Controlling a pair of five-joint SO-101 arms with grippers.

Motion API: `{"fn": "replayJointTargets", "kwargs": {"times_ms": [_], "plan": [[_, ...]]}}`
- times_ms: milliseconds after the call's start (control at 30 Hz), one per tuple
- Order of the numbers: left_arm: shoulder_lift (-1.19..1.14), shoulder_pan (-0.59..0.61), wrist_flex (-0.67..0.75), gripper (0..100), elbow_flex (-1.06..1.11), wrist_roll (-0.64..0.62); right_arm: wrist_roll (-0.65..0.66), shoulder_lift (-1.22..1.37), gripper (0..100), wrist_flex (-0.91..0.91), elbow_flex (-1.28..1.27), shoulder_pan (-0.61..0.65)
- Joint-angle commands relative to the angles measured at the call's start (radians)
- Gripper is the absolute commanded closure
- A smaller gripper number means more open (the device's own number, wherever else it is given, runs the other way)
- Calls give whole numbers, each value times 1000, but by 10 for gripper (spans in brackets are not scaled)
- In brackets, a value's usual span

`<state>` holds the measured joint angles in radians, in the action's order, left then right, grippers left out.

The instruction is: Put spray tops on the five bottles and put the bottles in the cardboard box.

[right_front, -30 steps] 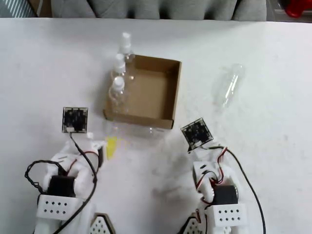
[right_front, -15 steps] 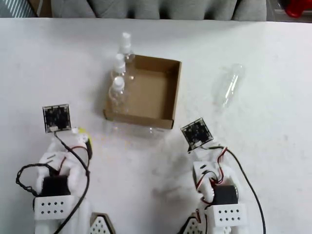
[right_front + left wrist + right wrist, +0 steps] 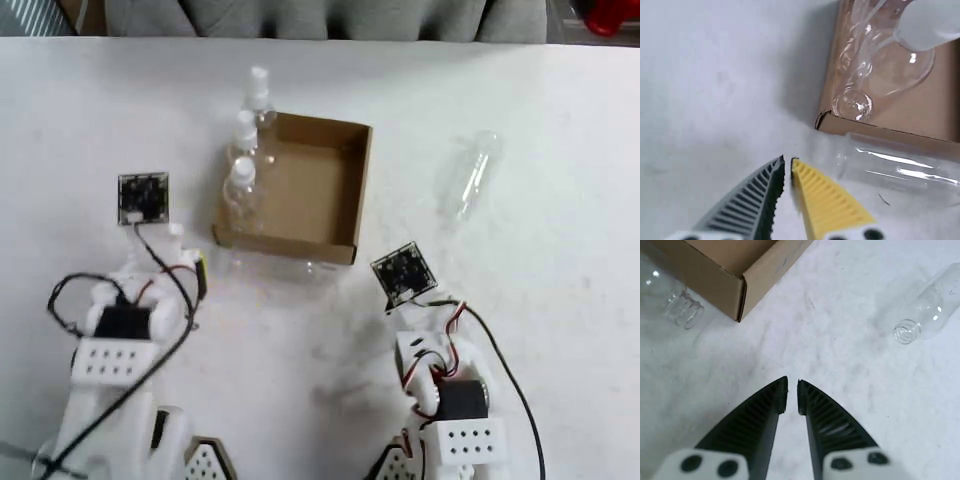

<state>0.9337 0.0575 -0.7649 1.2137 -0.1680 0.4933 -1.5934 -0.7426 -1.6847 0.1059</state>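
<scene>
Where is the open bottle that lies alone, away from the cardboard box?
In the high view the bottle lies on its side on the white table, right of the cardboard box and apart from it, beyond the right claw.

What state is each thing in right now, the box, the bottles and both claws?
cardboard box: upright, top open.
three bottles at the box's left wall: standing, spray tops on.
bottle in front of the box: lying, no top.
bottle off to the right: lying, no top.
left claw: shut, empty.
right claw: shut, empty.
</scene>
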Motion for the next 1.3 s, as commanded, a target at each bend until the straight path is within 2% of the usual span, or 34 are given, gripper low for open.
{"fn": "replayJointTargets", "kwargs": {"times_ms": [0, 200, 433, 600, 800, 1033, 1167, 1267], "plan": [[-182, -45, 126, 980, -69, -69, 11, -2, 982, -10, -11, -13], [-334, -45, 275, 980, -69, -75, 11, -2, 982, -10, -11, -13], [-440, -45, 463, 980, -63, -224, 11, -2, 982, -10, -11, -13], [-535, -61, 512, 980, -71, -247, 11, -2, 982, -10, -11, -13], [-573, -157, 497, 980, -63, -245, 11, -2, 982, -10, -11, -13], [-572, -249, 282, 979, -107, -238, 11, -2, 982, -10, -11, -15], [-572, -341, 190, 979, -118, -135, 11, -2, 982, -10, -11, -15], [-572, -409, 176, 979, -110, -115, 11, -2, 982, -10, -11, -15]]}}
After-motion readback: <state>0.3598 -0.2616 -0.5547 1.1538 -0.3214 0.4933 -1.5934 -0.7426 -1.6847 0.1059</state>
